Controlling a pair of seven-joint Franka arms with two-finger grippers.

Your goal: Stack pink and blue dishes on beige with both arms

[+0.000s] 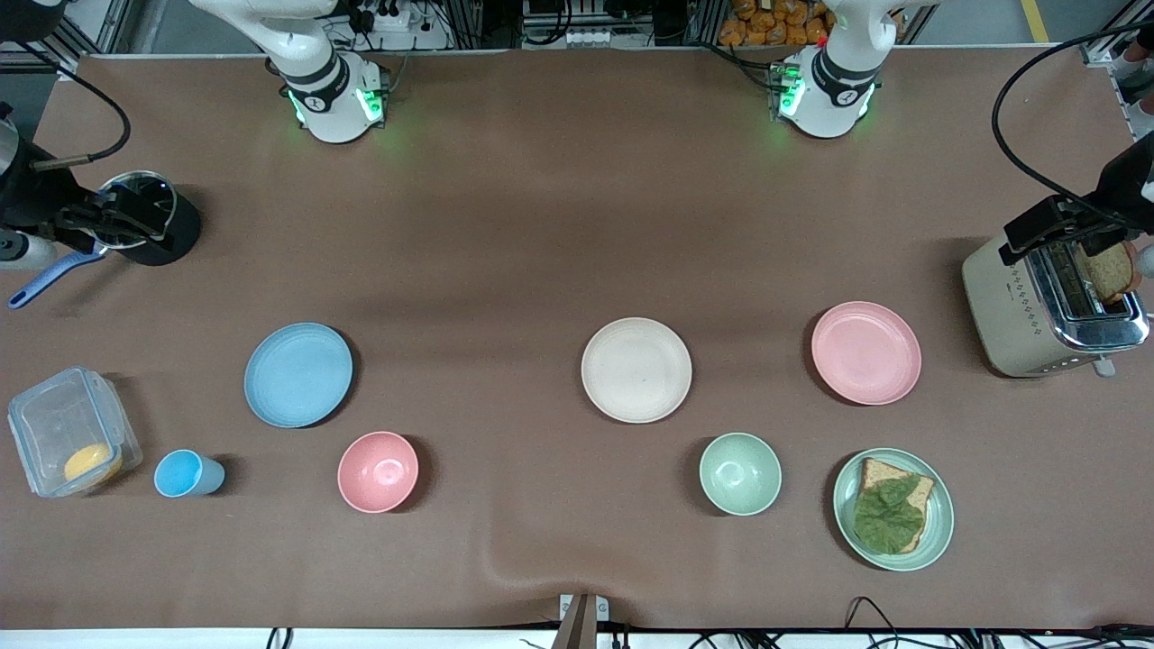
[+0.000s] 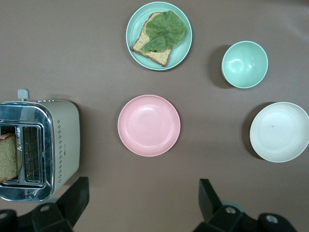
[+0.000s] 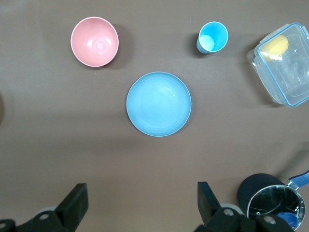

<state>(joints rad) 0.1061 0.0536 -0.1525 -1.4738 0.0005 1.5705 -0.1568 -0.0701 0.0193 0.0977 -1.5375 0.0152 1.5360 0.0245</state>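
Observation:
The cream-beige plate (image 1: pixel 636 370) lies in the middle of the table. The pale pink plate (image 1: pixel 865 351) lies toward the left arm's end, beside the toaster. The light blue plate (image 1: pixel 298 374) lies toward the right arm's end. All three are empty and apart from each other. My left gripper (image 2: pixel 143 193) hangs open and empty high over bare table, between the pink plate (image 2: pixel 148 125) and the left arm's base. My right gripper (image 3: pixel 141 193) hangs open and empty high over bare table, between the blue plate (image 3: pixel 159 104) and the right arm's base.
A toaster (image 1: pixel 1050 306) holds a bread slice at the left arm's end. Nearer the front camera are a green bowl (image 1: pixel 740 473), a green plate (image 1: pixel 892 509) with bread and a leaf, a pink bowl (image 1: pixel 378 471), a blue cup (image 1: pixel 185 474) and a clear box (image 1: pixel 72 442). A black pot (image 1: pixel 153 221) stands at the right arm's end.

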